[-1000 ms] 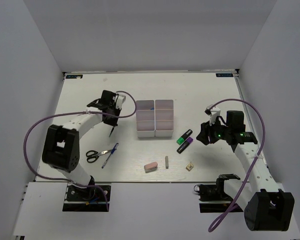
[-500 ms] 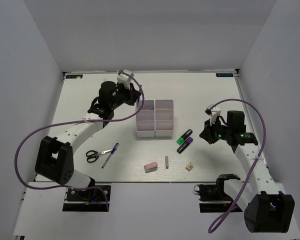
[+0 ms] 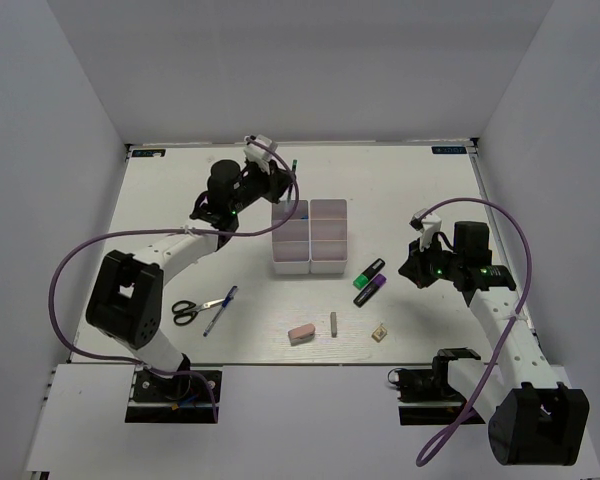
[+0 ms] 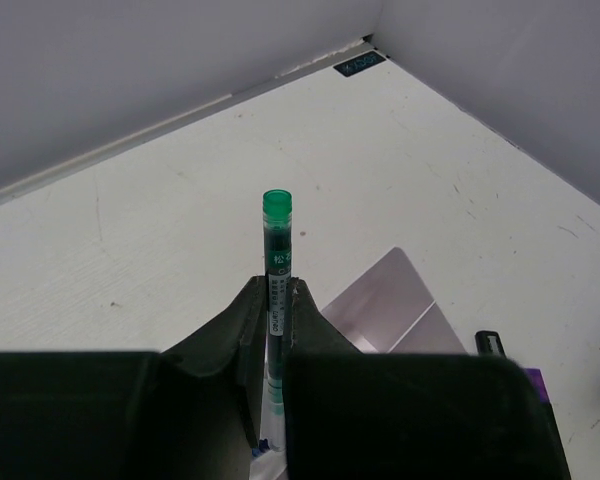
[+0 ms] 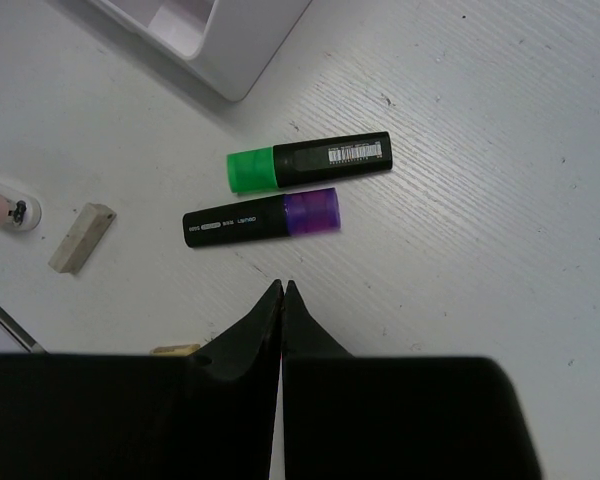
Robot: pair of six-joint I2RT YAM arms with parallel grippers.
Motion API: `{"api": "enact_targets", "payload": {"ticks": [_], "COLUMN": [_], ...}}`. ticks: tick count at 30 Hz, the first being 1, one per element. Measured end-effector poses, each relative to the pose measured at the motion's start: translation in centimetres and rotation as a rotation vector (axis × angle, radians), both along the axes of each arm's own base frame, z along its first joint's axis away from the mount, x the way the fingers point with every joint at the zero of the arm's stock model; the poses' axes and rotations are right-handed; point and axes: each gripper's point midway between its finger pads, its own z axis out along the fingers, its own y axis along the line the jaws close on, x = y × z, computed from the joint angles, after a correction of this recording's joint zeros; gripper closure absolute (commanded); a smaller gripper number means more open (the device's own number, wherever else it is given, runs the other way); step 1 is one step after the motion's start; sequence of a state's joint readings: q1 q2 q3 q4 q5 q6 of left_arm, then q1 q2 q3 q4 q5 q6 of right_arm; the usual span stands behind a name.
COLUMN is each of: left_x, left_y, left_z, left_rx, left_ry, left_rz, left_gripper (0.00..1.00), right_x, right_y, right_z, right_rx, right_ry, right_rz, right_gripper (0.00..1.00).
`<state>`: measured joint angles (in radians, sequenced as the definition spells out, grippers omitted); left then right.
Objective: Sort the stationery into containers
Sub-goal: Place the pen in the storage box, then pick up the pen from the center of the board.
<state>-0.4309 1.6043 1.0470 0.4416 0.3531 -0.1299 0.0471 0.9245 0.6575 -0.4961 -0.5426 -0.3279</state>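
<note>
Pen (image 4: 276,240) with a green cap is pinched in the left tool (image 4: 276,290), poking out past its tips, tray (image 3: 291,268) just below it. Right tool (image 5: 282,288) is closed tight on nothing, green highlighter (image 5: 310,163) and purple highlighter (image 5: 263,220) lying on the worktop (image 3: 410,190) just ahead of its tips.
</note>
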Motion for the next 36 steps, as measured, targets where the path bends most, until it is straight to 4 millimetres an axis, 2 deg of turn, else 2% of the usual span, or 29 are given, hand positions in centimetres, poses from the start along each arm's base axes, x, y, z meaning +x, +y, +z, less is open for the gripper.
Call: {"api": "enact_targets", "payload": {"ticks": [3,6,8,10,11,14,16,17,19,22,24,25,26,27,29,30,32,33,34,36], "left_x": [0.2,0.6,0.6,0.4,0.2,-0.3,-0.5,-0.6,-0.9,-1.6,-2.3,-2.8,-3.4,-4.2,-6.1,-6.9,-8.5,-9.2,-10.0,-12.1], "left_y": [-0.3,-0.5,-0.5,-0.4,-0.3,-0.1,0.0,-0.1,-0.4,-0.9,-1.2,-1.2,-1.2,-1.0,-0.6,-0.1,1.1,1.9,3.2,6.0], "left_z": [0.0,-0.9,-1.9,-3.1,-3.7,-5.1,-5.5,-5.6,-5.6,-4.6,-3.2,-2.4,-1.4,-0.4,1.8,2.8,4.2,4.6,4.5,2.0], "left_rx": [0.0,0.007,0.014,0.022,0.028,0.04,0.047,0.051,0.059,0.061,0.054,0.055,0.052,0.057,0.061,0.073,0.098,0.114,0.13,0.189], "left_ry": [-0.013,-0.007,0.005,0.024,0.033,0.056,0.06,0.061,0.057,0.036,0.017,0.005,-0.006,-0.008,0.007,0.042,0.116,0.144,0.184,0.29], "left_rz": [-0.005,-0.006,-0.007,-0.007,-0.006,-0.006,-0.007,-0.009,-0.018,-0.035,-0.046,-0.047,-0.05,-0.045,-0.032,-0.005,0.044,0.074,0.116,0.196], "left_gripper": [1.0,1.0,0.93,0.78,0.69,0.53,0.5,0.47,0.45,0.43,0.71,0.83,0.95,1.0,1.0,0.97,0.65,0.5,0.39,0.33], "right_x": [0.0,0.0,0.0,0.0,0.0,0.1,0.1,0.0,0.0,0.0,0.0,0.0,0.0,-0.1,-0.4,-0.7,-1.3,-1.7,-2.1,-3.1], "right_y": [0.0,0.0,0.0,0.0,0.0,0.0,0.0,0.0,0.0,0.0,0.0,0.1,0.1,0.3,0.8,0.9,1.2,1.3,1.4,1.5], "right_z": [0.0,0.0,0.0,0.0,0.0,0.0,-0.1,-0.1,-0.1,-0.1,-0.2,-0.1,-0.2,-0.2,-0.6,-1.0,-2.0,-2.7,-3.2,-4.9], "right_rx": [-0.001,-0.002,-0.003,-0.003,-0.004,-0.007,-0.006,-0.005,-0.005,-0.007,-0.015,-0.021,-0.028,-0.033,-0.048,-0.068,-0.106,-0.128,-0.138,-0.163], "right_ry": [-0.001,-0.002,-0.003,-0.003,-0.004,-0.008,-0.006,-0.004,-0.002,-0.006,-0.014,-0.026,-0.04,-0.053,-0.084,-0.11,-0.162,-0.188,-0.205,-0.241], "right_rz": [0.001,0.002,0.003,0.004,0.004,0.009,0.01,0.012,0.012,0.018,0.028,0.049,0.075,0.107,0.211,0.286,0.441,0.523,0.595,0.765], "right_gripper": [1.0,1.0,0.98,0.88,0.79,0.65,0.59,0.51,0.42,0.39,0.51,0.74,0.89,1.0,1.0,1.0,0.99,0.81,0.75,0.66]}}
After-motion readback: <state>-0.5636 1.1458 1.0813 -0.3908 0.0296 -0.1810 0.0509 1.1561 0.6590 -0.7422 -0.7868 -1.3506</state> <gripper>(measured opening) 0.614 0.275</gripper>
